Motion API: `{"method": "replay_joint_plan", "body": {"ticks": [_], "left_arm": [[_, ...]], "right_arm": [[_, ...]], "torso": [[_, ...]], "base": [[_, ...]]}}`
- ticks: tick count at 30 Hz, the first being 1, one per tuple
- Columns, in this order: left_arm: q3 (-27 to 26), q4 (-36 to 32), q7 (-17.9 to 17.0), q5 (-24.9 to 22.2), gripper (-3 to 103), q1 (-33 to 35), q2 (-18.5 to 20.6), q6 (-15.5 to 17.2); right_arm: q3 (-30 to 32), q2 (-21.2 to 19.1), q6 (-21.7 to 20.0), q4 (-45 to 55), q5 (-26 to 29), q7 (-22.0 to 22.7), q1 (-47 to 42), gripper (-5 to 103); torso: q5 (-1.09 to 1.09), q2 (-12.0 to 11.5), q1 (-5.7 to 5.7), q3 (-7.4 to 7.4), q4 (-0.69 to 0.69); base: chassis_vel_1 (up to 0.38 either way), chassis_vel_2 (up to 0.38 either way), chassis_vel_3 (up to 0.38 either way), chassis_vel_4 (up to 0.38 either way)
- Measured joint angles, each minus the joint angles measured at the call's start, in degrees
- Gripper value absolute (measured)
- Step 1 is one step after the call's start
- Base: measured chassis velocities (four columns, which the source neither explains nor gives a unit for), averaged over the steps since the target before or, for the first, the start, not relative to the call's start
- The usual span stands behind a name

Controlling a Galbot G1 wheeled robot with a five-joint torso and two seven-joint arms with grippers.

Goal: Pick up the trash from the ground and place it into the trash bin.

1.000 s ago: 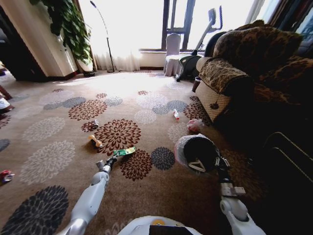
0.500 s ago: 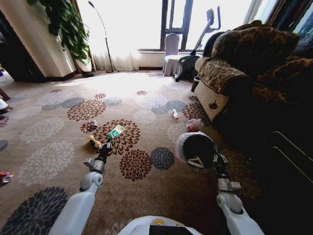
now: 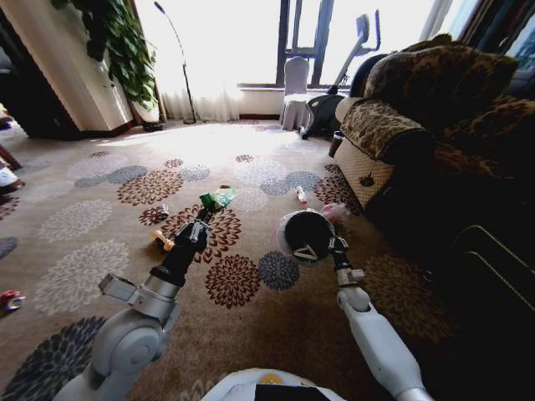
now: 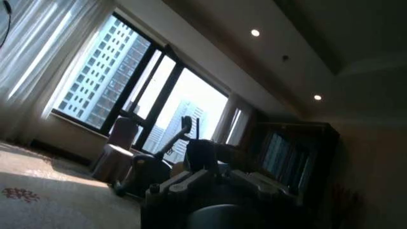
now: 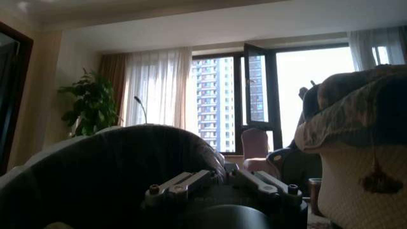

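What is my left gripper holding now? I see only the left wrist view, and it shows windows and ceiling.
Observer: In the head view, the left gripper is shut on the green wrapper, raised above the carpet.
Operator: Where is the trash bin?
Observer: The right gripper holds the trash bin in the air, right of the wrapper and apart from it.
Operator: Is there trash on the carpet?
Observer: Yes, a red-capped bottle and a pink bag lie beyond the bin.

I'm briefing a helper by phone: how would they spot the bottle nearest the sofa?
Find the patterned sofa on the right. On the carpet off its front corner, beside a pink bag, lies a small clear bottle. Its red cap sets it apart.
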Motion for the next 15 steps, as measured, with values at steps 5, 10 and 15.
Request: {"method": "replay_joint_plan", "body": {"ticks": [5,10,15], "left_arm": [[3.0,0.3,-0.3,-3.4,0,-3.1,1.8,3.1],[7.1,1.5,-0.2,-3.2,0,-5.0,3.1,5.2],[11.5,5.7,-0.1,-1.1,0,-6.5,3.0,5.4]], "right_arm": [[-1.6,0.4,-0.6,1.1,-0.2,0.0,-0.3,0],[-4.2,1.9,-0.8,0.0,-0.8,0.0,1.8,0],[-6.4,2.6,-1.2,-0.7,-0.7,0.0,4.8,0]], "torso": [[-0.02,0.0,0.00,0.00,-0.05],[0.01,0.0,0.00,0.00,0.00],[0.00,0.0,0.00,0.00,0.00]], "base": [[0.000,0.000,0.000,0.000],[0.000,0.000,0.000,0.000],[0.000,0.000,0.000,0.000]]}}
